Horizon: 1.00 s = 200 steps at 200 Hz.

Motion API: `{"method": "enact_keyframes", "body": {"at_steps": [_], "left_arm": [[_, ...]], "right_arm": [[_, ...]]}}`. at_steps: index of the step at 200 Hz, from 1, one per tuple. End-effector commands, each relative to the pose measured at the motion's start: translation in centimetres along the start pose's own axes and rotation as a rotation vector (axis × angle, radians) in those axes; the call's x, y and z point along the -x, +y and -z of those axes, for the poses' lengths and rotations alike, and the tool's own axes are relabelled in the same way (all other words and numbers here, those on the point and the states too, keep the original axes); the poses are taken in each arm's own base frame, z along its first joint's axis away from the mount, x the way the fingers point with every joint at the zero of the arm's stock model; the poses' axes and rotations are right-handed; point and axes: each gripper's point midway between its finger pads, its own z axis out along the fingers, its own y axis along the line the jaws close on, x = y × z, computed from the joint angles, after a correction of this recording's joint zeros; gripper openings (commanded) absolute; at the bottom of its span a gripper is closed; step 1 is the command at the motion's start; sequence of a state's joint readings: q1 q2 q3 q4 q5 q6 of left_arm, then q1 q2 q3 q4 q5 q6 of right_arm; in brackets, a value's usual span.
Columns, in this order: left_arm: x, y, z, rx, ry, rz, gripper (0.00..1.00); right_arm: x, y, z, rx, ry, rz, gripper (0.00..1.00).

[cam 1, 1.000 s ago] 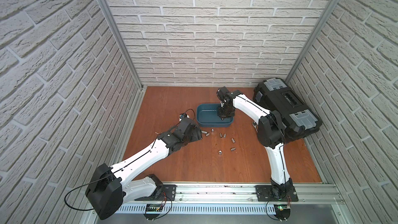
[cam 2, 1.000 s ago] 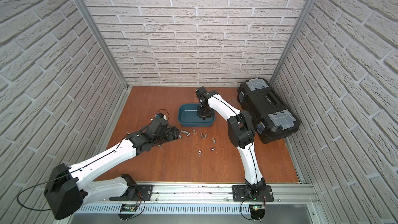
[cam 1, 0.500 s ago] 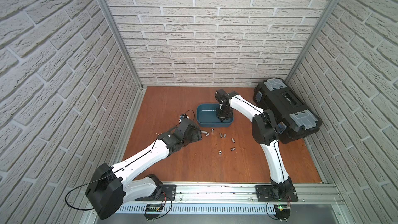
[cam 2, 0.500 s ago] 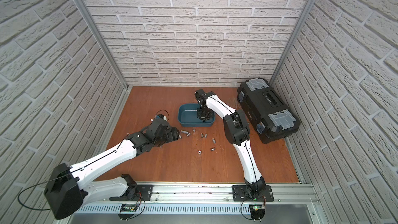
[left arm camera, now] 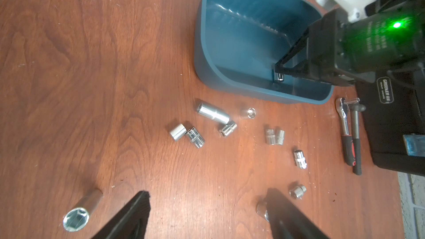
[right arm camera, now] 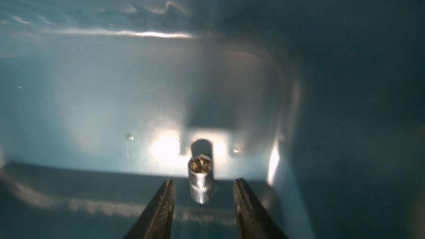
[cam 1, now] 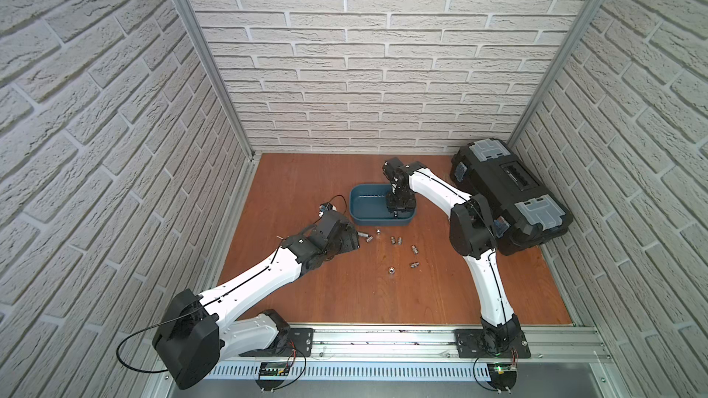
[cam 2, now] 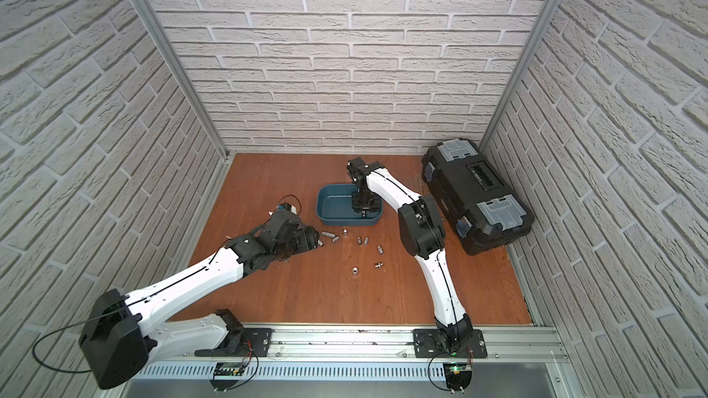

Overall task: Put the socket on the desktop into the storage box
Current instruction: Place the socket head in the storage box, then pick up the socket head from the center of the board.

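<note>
The teal storage box point(cam 1: 362, 206) point(cam 2: 331, 206) stands mid-desktop point(cam 1: 344, 292). My right gripper point(cam 1: 398, 213) point(right arm camera: 204, 180) reaches down inside it, open. A small chrome socket point(right arm camera: 200, 180) point(left arm camera: 279, 78) sits between its fingers with a gap on each side, resting on the box floor point(right arm camera: 115, 100). Several more sockets point(cam 1: 395, 240) point(left arm camera: 212, 112) lie scattered on the wood in front of the box. My left gripper point(cam 1: 354, 241) point(left arm camera: 207, 191) hovers low over them, open and empty. One socket point(left arm camera: 261, 209) is half hidden behind its finger.
A black toolbox point(cam 1: 505, 193) point(cam 2: 475, 189) sits at the right, close to the right arm's elbow. Beside it lie a ratchet wrench point(left arm camera: 343, 125) and a second black-handled tool point(left arm camera: 356, 143). A large long socket point(left arm camera: 80, 210) lies apart. Brick walls close in three sides.
The right gripper's jaws have spread apart inside the box, letting go of the socket. The right arm's elbow has shifted slightly. The left arm has stayed still.
</note>
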<state>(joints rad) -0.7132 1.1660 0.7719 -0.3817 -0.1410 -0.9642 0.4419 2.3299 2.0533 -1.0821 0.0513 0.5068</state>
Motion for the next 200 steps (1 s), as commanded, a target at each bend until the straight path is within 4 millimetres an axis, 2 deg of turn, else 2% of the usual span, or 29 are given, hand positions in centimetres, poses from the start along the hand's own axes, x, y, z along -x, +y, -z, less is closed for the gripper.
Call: {"method": "enact_keyframes", "body": {"at_steps": [1,37,38,45,49,62,72,77,136,164,200], "left_arm": [[0.5,-0.1,0.2,-0.013,-0.02,-0.001,0.84],[0.7,-0.3,0.5,-0.016,-0.022,-0.015,0.84],[0.7,-0.3,0.5,-0.016,-0.021,-0.016,0.84],[0.8,-0.5,0.6,-0.019,-0.023,-0.017,0.84],[0.8,-0.5,0.6,-0.019,-0.023,-0.02,0.84],[0.9,-0.6,0.6,-0.021,-0.022,-0.023,0.84],[1.0,-0.8,0.7,-0.027,-0.024,-0.026,0.83],[1.0,-0.8,0.7,-0.026,-0.021,-0.028,0.83],[0.4,-2.7,0.9,0.004,0.014,-0.165,0.83],[-0.3,-4.5,0.7,0.006,0.038,-0.242,0.83],[-1.8,-6.7,-0.2,-0.011,0.078,-0.32,0.83]], "right_arm": [[0.9,-0.9,5.1,-0.015,-0.103,0.006,0.47],[0.7,-1.0,8.7,-0.005,-0.2,0.05,0.51],[0.7,-1.0,8.7,-0.006,-0.201,0.051,0.53],[0.5,-1.0,9.2,-0.001,-0.214,0.059,0.96],[0.5,-1.1,9.5,-0.001,-0.222,0.058,1.0],[0.1,-1.2,10.3,0.016,-0.239,0.062,1.0],[-0.3,-1.1,10.5,0.034,-0.246,0.07,0.96],[-0.4,-1.2,11.9,0.054,-0.277,0.067,0.96],[-3.6,-2.0,16.6,0.156,-0.411,0.123,0.97],[-6.4,-1.7,16.7,0.219,-0.385,0.203,0.96],[-10.0,-3.3,15.6,0.215,-0.329,0.205,0.88]]}}
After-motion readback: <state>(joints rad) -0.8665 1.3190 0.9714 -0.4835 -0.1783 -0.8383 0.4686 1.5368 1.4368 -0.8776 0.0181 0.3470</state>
